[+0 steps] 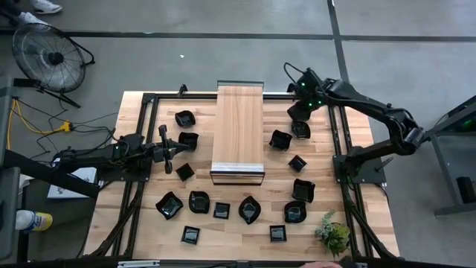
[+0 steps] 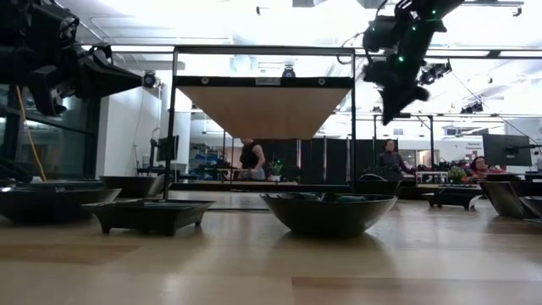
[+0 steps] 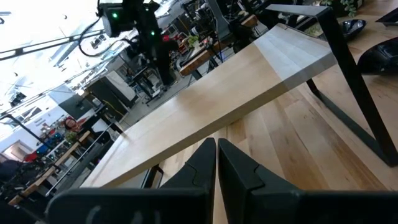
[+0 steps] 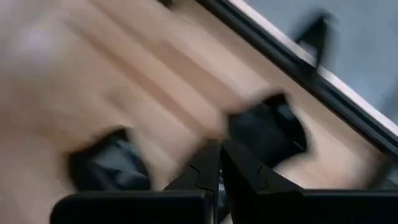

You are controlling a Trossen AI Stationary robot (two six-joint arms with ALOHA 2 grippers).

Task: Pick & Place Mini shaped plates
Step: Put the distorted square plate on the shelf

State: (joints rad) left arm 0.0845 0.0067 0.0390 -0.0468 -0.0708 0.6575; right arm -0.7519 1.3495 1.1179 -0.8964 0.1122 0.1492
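Here both the left hand (image 3: 216,163) and right hand (image 4: 219,163) are closed, empty.

Even, soft light falls from overhead in the high view; the surface (image 1: 149,223) is evenly lit, with only faint shadows under the mini shaped plates (image 1: 250,209). The low view is strongly backlit: ceiling lights blow out to white, the plates read as dark silhouettes, and the near wood is out of focus. The left wrist view is sharp, with a glaring bright background. The right wrist view is heavily smeared, probably motion blur.
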